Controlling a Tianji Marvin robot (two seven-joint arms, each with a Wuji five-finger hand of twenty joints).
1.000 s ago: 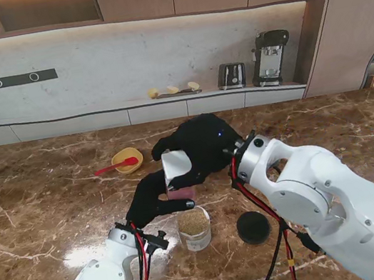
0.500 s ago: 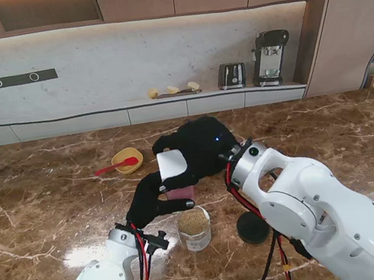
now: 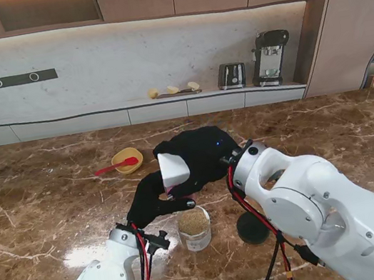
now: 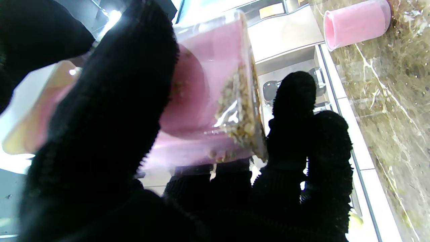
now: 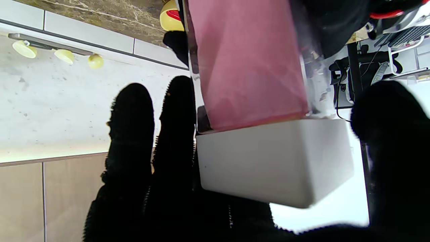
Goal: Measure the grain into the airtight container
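Pouring looks like the step in hand. From the stand's view, the right hand and the left hand both close their black-gloved fingers on a pink grain box with a white end, held tipped in the air just above a clear jar. That jar stands on the brown marble tabletop just nearer to me than the left hand and already holds a good depth of grain. Its black lid lies just to the jar's right, partly behind the right arm. Farther off to the left sit a yellow bowl and a red spoon. Behind the tabletop runs a pale counter with a toaster and a coffee machine under wooden cabinets.

From the left wrist, the fingers wrap the clear-walled box, and loose grain has gathered at its far end. A separate pink cup stands upright on the marble.

From the right wrist, the fingers and thumb clamp the box's white end, its pink body reaching away.

Next, I judge, the box needs more tilt with its mouth kept over the jar, then levelling once the measure is reached, before the lid goes on
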